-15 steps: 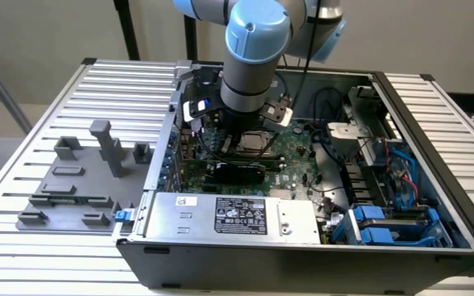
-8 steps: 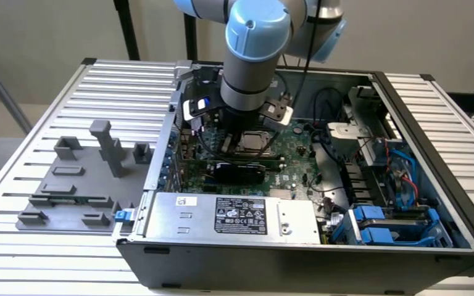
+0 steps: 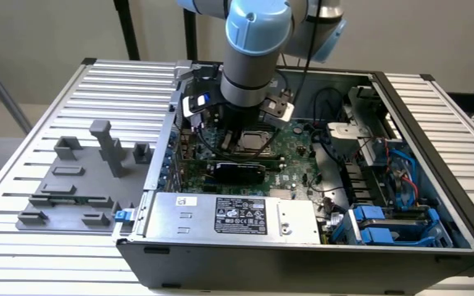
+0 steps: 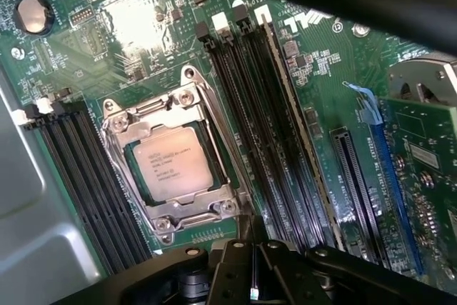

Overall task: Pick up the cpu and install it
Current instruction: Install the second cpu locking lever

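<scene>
The cpu (image 4: 171, 166), a silvery square chip with printed text, lies flat in the metal-framed socket (image 4: 125, 130) on the green motherboard (image 4: 136, 33). In the exterior view the cpu (image 3: 254, 140) shows in its socket just beside the arm's wrist (image 3: 245, 80), which reaches down into the open computer case (image 3: 434, 154). My gripper (image 4: 253, 280) hovers above the board, a little off the socket's edge. Its black fingers are shut together and hold nothing.
Black memory slots (image 4: 250, 105) flank the socket on both sides. A black expansion card (image 3: 239, 170) and the power supply (image 3: 229, 216) lie nearer the case front. Cables and blue drive bays (image 3: 385, 225) fill the exterior view's right. Grey fixture blocks (image 3: 81, 179) stand outside, on the slatted table.
</scene>
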Tool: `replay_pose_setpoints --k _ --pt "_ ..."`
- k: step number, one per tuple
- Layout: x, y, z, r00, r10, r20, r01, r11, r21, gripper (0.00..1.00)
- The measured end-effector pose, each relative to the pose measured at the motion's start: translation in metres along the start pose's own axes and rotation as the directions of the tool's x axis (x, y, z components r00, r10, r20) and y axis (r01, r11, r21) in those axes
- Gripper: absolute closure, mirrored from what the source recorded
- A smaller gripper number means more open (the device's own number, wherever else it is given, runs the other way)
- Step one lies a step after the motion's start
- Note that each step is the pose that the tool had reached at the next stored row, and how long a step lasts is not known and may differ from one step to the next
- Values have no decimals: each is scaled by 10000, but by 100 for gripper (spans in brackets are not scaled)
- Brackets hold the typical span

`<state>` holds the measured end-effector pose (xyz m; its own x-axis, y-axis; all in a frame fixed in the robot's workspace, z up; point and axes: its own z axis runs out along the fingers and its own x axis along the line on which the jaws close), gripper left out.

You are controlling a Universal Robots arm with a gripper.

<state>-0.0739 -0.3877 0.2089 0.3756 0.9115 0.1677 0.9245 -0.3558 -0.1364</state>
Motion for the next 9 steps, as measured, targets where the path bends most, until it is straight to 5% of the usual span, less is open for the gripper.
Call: replay_pose_setpoints --k 9 --pt "5 -4 -29 10000 0 1 0 10000 0 89"
